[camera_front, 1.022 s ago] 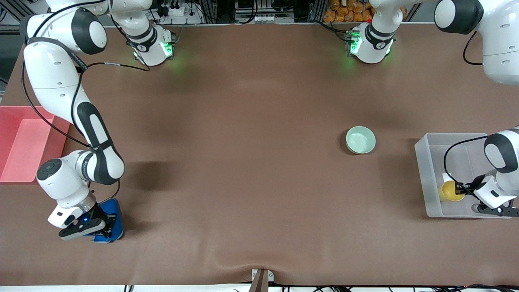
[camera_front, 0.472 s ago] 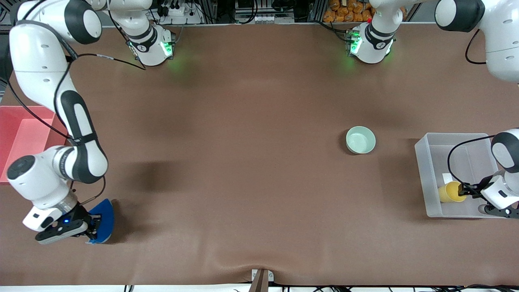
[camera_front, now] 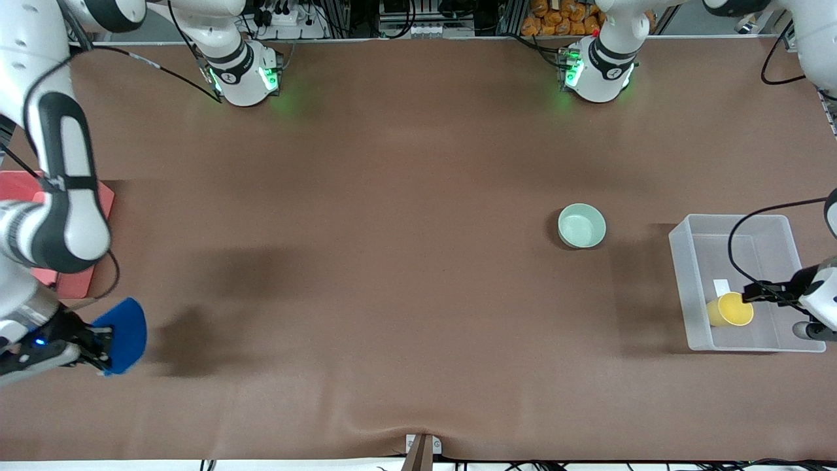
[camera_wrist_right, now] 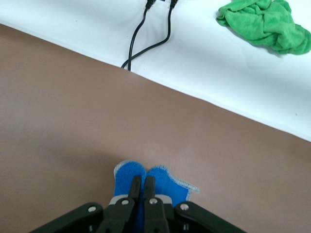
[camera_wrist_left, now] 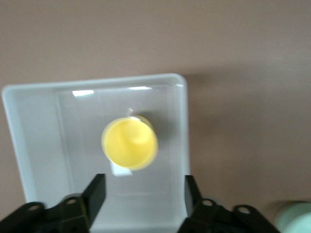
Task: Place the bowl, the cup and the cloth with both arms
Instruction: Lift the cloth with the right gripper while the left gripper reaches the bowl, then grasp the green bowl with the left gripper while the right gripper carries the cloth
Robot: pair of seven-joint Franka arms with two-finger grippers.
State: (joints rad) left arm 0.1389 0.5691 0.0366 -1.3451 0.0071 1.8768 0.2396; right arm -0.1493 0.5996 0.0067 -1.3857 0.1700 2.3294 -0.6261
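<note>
Brown table (camera_front: pixel 392 196) | left tool (camera_wrist_left: pixel 141 194) released above cup (camera_wrist_left: pixel 129 143) | right tool (camera_wrist_right: pixel 142 187) clenching cloth (camera_wrist_right: pixel 160 182)

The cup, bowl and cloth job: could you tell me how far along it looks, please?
Done: the cup stands in the clear bin, and the left hand is open above it. In hand: the right hand is shut on the cloth, carried near the red bin. Left: the bowl sits untouched on the table.
</note>
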